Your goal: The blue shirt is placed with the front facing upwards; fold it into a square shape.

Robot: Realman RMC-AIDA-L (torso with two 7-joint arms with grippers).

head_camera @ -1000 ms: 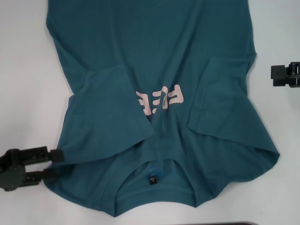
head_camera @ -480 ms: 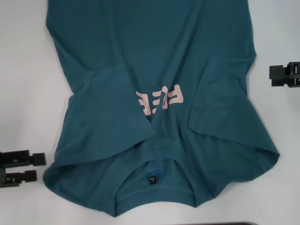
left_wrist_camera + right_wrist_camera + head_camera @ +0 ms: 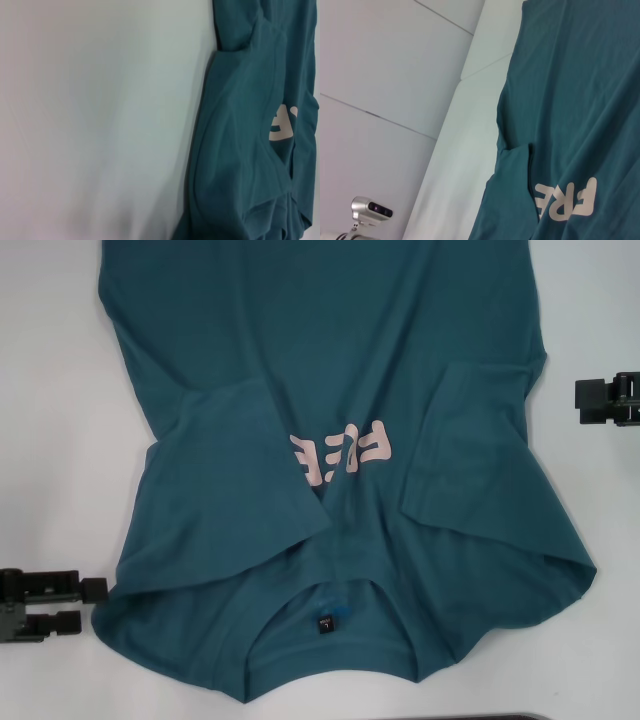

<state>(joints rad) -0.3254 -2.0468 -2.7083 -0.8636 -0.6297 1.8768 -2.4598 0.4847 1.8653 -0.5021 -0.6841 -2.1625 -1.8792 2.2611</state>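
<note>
Blue shirt (image 3: 330, 440) lies spread front-up across the middle of the white surface (image 3: 50, 390), its collar at the near edge and its body running away to the far side. Both short sleeves are folded inward over the chest: the left sleeve (image 3: 235, 470) covers part of the pink lettering (image 3: 340, 455), and the right sleeve (image 3: 470, 445) lies just beside the lettering's other end. A small black neck tag (image 3: 325, 623) shows inside the collar. The near left shoulder corner is rumpled into soft folds.

At the near left, the left hand (image 3: 88, 604) sits low on the surface just beside that rumpled corner, its two black fingers parted and holding nothing. At the right edge, well apart from the shirt, the right hand (image 3: 585, 400) hangs beside the right side seam, and whether it is released or clenched cannot be told.
</note>
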